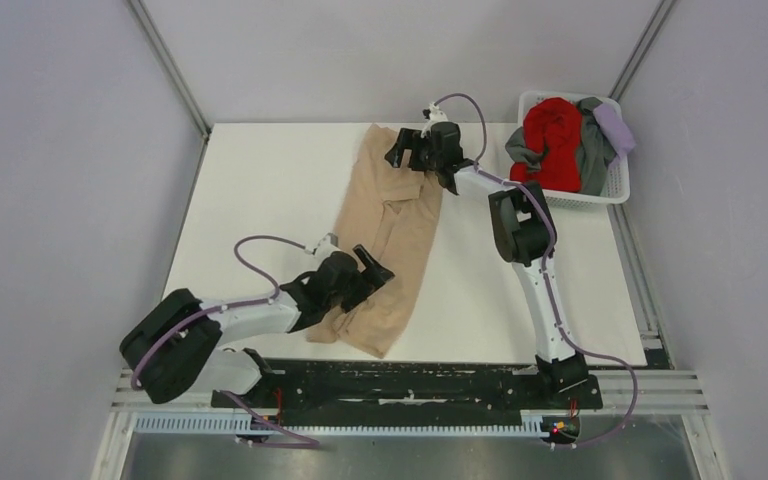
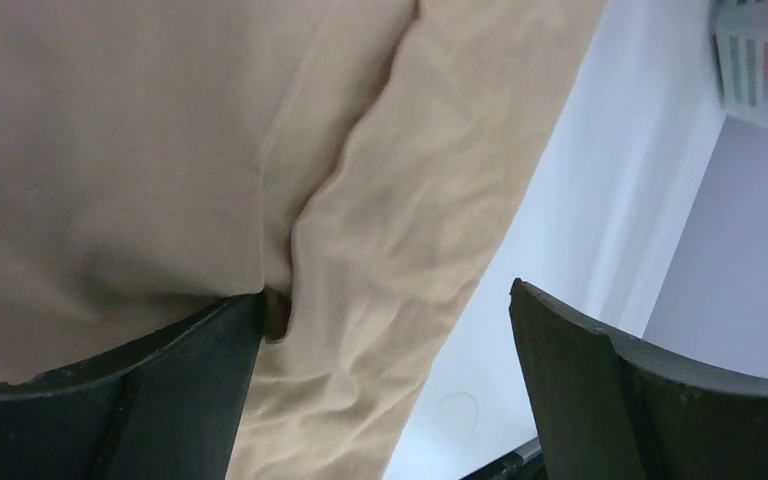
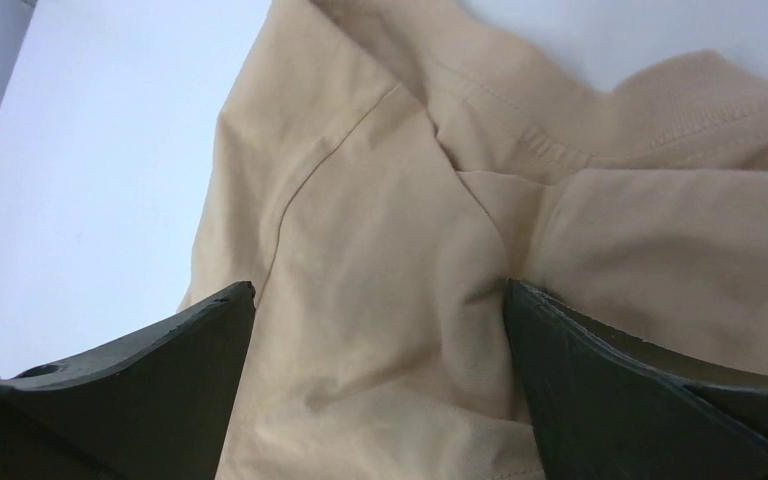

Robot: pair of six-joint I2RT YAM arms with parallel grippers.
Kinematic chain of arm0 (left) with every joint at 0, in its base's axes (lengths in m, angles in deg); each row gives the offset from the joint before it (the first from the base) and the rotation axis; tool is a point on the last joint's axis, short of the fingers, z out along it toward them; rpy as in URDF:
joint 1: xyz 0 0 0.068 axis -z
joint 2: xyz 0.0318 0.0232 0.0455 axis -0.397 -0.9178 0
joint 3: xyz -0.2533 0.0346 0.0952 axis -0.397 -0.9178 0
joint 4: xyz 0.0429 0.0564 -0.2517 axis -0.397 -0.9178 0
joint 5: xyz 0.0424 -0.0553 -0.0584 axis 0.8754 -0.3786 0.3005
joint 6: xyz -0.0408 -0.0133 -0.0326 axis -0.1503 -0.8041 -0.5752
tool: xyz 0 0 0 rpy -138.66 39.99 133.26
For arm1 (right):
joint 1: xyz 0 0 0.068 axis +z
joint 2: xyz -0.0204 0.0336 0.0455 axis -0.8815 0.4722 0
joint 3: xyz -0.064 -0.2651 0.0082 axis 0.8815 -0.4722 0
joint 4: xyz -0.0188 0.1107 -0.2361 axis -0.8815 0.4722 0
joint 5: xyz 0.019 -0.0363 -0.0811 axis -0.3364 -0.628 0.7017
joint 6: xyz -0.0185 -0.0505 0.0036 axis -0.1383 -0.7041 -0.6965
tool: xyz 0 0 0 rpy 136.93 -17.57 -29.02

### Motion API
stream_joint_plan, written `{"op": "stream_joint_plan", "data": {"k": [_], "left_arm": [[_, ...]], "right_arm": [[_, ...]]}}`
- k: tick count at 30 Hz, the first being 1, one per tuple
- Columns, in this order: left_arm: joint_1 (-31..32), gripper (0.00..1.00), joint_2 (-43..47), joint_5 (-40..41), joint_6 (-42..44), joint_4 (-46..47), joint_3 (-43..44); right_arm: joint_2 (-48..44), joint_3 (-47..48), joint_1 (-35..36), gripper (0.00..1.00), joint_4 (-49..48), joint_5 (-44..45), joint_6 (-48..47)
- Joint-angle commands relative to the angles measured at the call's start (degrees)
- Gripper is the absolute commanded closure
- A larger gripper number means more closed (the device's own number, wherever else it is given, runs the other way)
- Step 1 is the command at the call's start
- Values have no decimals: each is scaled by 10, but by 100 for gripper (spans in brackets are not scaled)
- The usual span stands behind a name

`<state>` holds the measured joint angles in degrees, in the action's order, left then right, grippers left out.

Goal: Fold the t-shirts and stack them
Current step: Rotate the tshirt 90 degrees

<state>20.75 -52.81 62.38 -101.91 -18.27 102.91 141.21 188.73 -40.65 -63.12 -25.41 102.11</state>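
The right gripper (image 3: 380, 286) hung low over the tan t-shirt (image 3: 600, 240), its jaws spread wide with cloth showing across the whole gap between them; whether either tip touched the fabric could not be told; the shirt lay creased, a curved sleeve seam running down its left part; its ribbed collar (image 3: 720, 95) sat at the upper right; the white table (image 3: 90, 180) showed bare to the left and above.

Tan t-shirt (image 1: 390, 240): we see soft matt cloth here, fine-knit and creased, with stitched seams and a ribbed collar.
Red t-shirt (image 1: 555, 140): matt cloth too, crumpled.
Table (image 1: 260, 200): we've got a smooth, matt white top.
Basket (image 1: 615, 185): white plastic lattice with a slight sheen.
Left gripper (image 2: 385, 310): we read its fingers as matt black and faintly grainy.
Rail (image 1: 410, 428): pale ribbed metal with a dull shine.
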Motion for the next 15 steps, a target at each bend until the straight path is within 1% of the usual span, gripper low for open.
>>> {"op": "stream_joint_plan", "data": {"k": [1,4,7,9,10,12,15], "left_arm": [[73,0,-79,-21,-47,-31,29],[111,0,-110,-30,-39,-44,73],[132,0,-109,-24,-20,-88,111],[143,0,-86,-15,5,-124,128],[145,0,-68,-14,23,-138,137],[146,0,-30,0,73,-210,172],[146,0,40,57,149,-354,216]], "right_arm": [[66,65,5,2,2,-11,15],[82,80,5,2,-43,12,15],[87,128,3,2,-32,33,-30],[71,154,0,2,-20,51,-66],[52,158,-1,2,-15,60,-83],[0,148,0,2,-10,67,-121],[-115,69,0,2,-22,60,-153]]}}
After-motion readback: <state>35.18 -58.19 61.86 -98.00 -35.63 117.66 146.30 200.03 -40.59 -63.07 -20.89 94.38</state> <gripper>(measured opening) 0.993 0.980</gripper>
